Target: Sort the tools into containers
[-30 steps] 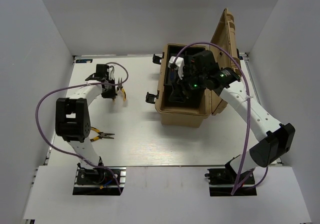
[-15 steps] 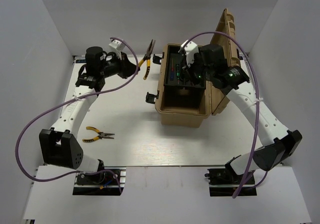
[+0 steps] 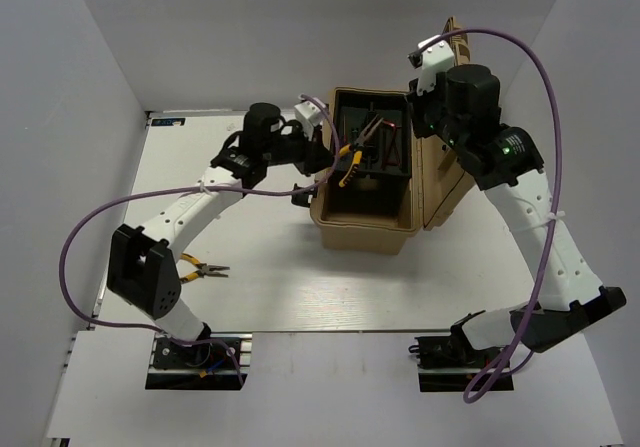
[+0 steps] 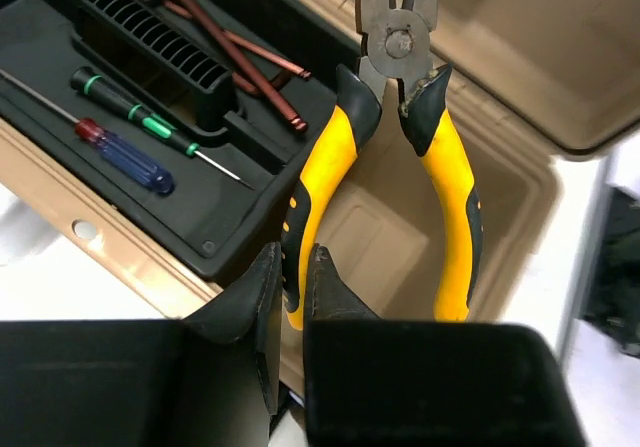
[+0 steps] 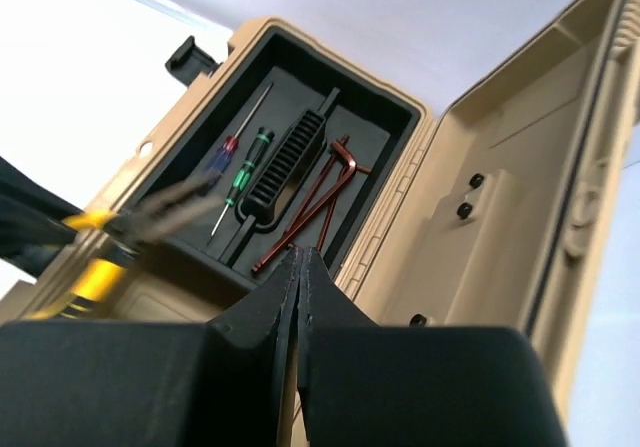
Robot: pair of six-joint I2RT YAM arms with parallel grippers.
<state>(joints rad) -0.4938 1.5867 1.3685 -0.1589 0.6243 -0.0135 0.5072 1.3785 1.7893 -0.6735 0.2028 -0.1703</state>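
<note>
White table [image 3: 270, 267], grey walls [image 3: 60, 67], open tan toolbox [image 3: 365, 231]

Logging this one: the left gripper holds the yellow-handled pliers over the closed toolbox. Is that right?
No. The toolbox is open, not closed: the right wrist view shows its lid swung back. The left gripper does hold the pliers over it.

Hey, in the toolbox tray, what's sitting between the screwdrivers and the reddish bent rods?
A black ribbed bar lies between the screwdrivers and the bent rods, clearest in the left wrist view.
</note>
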